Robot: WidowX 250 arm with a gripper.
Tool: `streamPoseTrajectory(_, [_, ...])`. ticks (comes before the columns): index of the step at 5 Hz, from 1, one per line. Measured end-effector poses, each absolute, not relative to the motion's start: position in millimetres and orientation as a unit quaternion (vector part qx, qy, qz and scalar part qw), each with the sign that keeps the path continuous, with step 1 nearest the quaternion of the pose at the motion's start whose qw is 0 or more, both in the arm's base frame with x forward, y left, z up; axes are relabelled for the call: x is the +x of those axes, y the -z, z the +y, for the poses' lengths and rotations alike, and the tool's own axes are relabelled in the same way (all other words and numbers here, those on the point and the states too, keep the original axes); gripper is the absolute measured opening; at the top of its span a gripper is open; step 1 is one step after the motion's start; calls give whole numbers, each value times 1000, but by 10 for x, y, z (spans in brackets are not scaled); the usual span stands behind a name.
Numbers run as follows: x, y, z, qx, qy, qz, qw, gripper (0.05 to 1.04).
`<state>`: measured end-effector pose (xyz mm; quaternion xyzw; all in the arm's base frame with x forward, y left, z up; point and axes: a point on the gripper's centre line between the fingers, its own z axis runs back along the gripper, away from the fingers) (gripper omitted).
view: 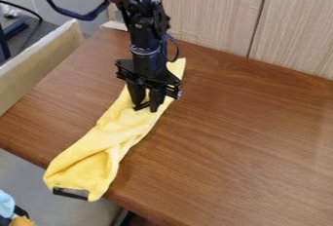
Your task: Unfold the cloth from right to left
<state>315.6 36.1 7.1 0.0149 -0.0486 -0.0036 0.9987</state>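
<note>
1. The yellow cloth (pixel 123 125) is lying on the wooden tabletop (pixel 240 142) in a long, narrow, wrinkled strip, directly below the gripper (pixel 147 107). Its far end is reaching behind the arm, and its near end is poking out past the tabletop's front edge.
2. The longer stretch of cloth is running from the fingers toward the view's lower left. It is widening there, with folds overlapping, and a dark patch (pixel 70 193) is showing along its near end.
3. The black arm (pixel 148 57) is hanging over the cloth's far part and hiding a good piece of it. A black cable (pixel 175 47) is looping beside the arm, above that same far part.
4. Beyond the cloth's far end, a wood-grain panel (pixel 208 13) is standing upright along the tabletop. To the view's left of the cloth, a pale board (pixel 39 69) is running along the tabletop's side. Below and left of the cloth's near end, something light blue (pixel 5 204) is showing.
5. The fingers are standing slightly parted, pointing down, with yellow fabric showing between them. Their tips are meeting the cloth's surface in this view; whether they are pressing on it cannot be told.
</note>
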Motion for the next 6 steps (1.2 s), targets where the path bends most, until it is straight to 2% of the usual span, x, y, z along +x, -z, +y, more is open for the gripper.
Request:
streamPoseTrajectory(1, [3156, -56, 341, 15, 5, -47, 999, 157])
streamPoseTrajectory(2, [3153, -9, 329, 15, 4, -43, 999, 65])
streamPoseTrajectory(3, [3116, 15, 294, 14, 7, -37, 999, 55])
streamPoseTrajectory(4, [3144, -206, 304, 19, 3, -67, 998, 55])
streamPoseTrajectory(6, [3107, -423, 599, 27, -30, -88, 995, 55])
